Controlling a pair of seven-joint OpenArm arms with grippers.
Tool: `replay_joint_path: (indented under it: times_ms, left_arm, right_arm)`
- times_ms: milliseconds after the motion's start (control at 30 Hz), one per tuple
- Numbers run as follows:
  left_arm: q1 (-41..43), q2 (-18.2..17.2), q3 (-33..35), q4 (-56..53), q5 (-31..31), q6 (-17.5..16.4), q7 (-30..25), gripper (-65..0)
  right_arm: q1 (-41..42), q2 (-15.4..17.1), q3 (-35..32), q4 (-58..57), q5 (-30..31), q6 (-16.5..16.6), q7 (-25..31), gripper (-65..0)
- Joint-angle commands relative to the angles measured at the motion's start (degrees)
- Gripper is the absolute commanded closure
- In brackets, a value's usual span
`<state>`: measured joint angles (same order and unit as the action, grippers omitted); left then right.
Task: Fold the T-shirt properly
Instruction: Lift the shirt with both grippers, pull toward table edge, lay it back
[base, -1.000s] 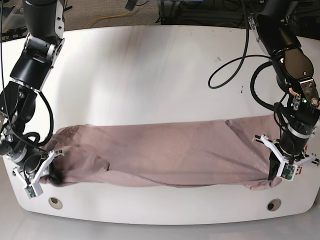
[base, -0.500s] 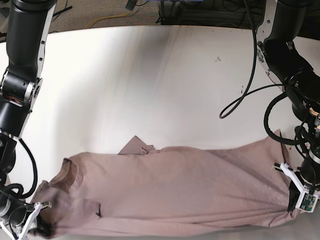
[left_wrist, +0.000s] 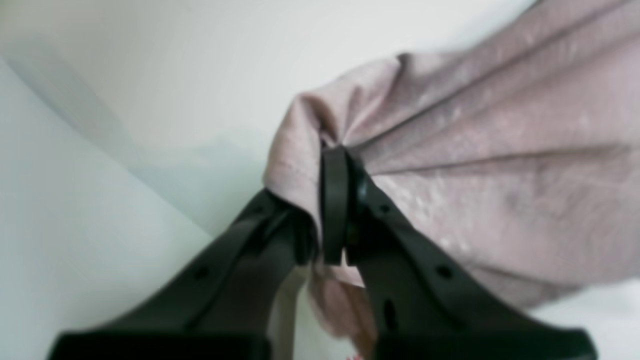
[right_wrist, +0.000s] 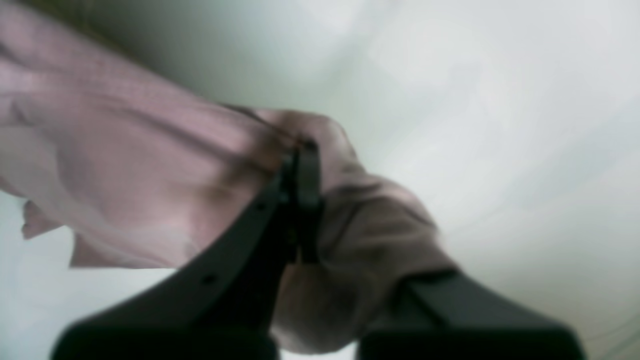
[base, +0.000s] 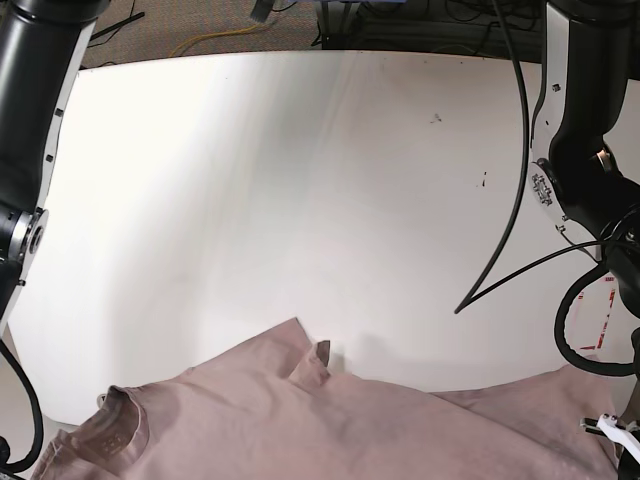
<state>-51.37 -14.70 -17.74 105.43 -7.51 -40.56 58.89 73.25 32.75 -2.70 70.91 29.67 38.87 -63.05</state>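
The mauve-brown T-shirt (base: 350, 420) hangs stretched across the bottom of the base view, its collar (base: 115, 420) at the lower left and a small flap (base: 305, 360) poking up at its far edge. In the left wrist view my left gripper (left_wrist: 327, 200) is shut on a bunched corner of the T-shirt (left_wrist: 500, 175), with creases fanning out from the pinch. My right gripper (right_wrist: 307, 175) is shut on another bunch of the T-shirt (right_wrist: 125, 165), and cloth wraps over one finger. Both grippers sit at or below the base view's bottom edge.
The white table (base: 300, 180) spreads out beyond the shirt. The arm with the left wrist camera (base: 580, 150) rises at the right with black cables (base: 510, 200) looping beside it. The other arm (base: 30, 100) stands at the left. Cables and floor lie behind the table.
Both grippers have carried the shirt up and toward the near edge, dropping out of the bottom of the base view. The shirt is now partly cut off by the bottom of the frame and a flap has appeared at its far edge.
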Motion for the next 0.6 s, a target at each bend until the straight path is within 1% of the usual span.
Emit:
replay_joint_path:
  times_ms: [0,33,100,133,233,267,300,367,400,500,567]
  left_arm:
    - [-1.15,-1.61,0.55,0.2,1.13,0.56,-0.21,-2.4]
    - [-0.36,-1.7,0.99,0.46,1.31,0.56,-0.3,-2.4]
    - [2.63,-3.63,1.87,2.05,0.87,0.56,-0.39,-2.4]
    - [4.47,-4.77,2.31,2.92,0.69,0.56,-0.39,-2.4]
    - [8.17,-5.48,3.36,3.63,-2.91,0.56,-0.39,-2.4]
    - [10.1,-5.83,3.19,3.63,-4.58,0.56,-0.3,-2.4]
    - [12.39,-7.15,3.1,4.33,-6.6,0.56,-0.04,-2.4]
    - [15.73,-8.55,3.45,5.3,-9.33,0.56,-0.04,-2.4]
    - [17.48,-8.73,3.45,5.56,-10.47,0.56,-0.04,-2.4]
    - [23.9,-8.91,3.45,7.06,-13.9,0.56,-0.04,-2.4]
    - [27.95,-8.91,3.19,8.11,-14.69,0.56,-0.04,-2.4]
  right_arm:
    - [1.55,2.63,0.28,0.43,-0.79,0.91,-0.29,0.0]
    - [1.55,2.63,0.46,0.43,-0.79,1.13,-0.73,0.0]
    - [0.2,2.9,0.72,0.6,-0.79,1.13,-2.05,0.0]
    - [-1.47,3.69,1.86,0.87,-0.79,1.13,-2.67,0.0]
    - [-7.19,4.57,6.96,3.41,0.0,1.13,-4.25,0.0]
    - [-9.74,4.83,8.55,4.56,0.79,1.13,-4.69,0.0]
    - [-12.37,4.92,9.86,5.79,1.67,1.13,-5.13,0.0]
    - [-16.86,5.01,11.53,7.37,2.37,1.13,-5.83,0.0]
    - [-19.14,5.01,12.5,7.81,2.72,1.13,-5.83,0.0]
    - [-28.29,4.57,18.66,10.36,2.9,1.13,-6.62,0.0]
    - [-33.65,4.39,21.73,12.91,2.9,1.13,-6.71,0.0]
